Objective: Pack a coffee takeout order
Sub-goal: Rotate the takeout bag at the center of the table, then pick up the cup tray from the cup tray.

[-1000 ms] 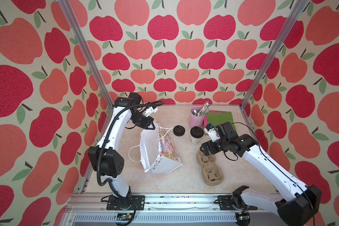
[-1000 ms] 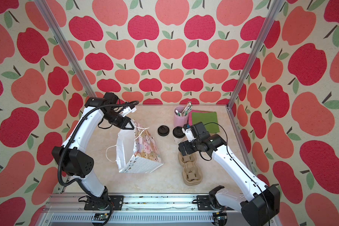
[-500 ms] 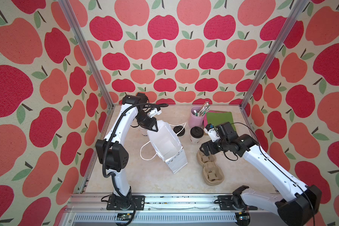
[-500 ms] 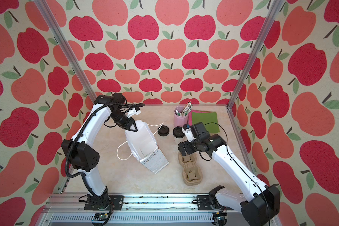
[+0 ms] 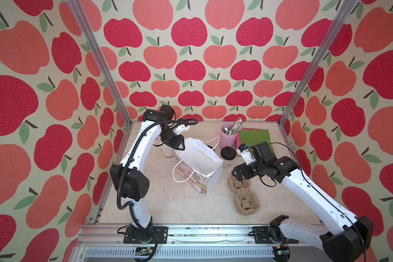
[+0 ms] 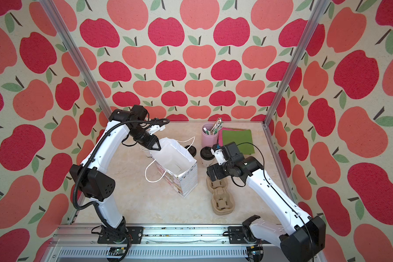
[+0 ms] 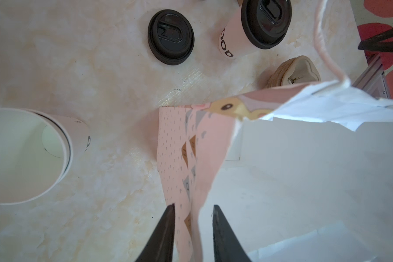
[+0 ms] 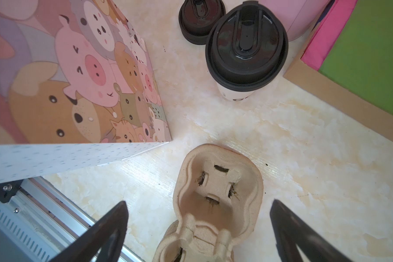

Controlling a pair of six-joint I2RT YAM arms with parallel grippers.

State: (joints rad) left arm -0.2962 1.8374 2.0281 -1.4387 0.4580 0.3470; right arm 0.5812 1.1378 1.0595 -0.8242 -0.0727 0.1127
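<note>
Bag (image 5: 200, 158) now upright; L gripper (image 7: 193, 206) released rim; R gripper (image 8: 199, 201) unmoved.

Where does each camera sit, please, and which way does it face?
Top views: high above the front rail, looking down and toward the back wall over the table; left arm and right arm show.
Left wrist: above the gift bag, looking down its rim; left fingers show, apart.
Right wrist: low over the carrier, looking down; right fingers show, wide apart.
Shared: both wrist views show the lidded cup and loose lid.
</note>
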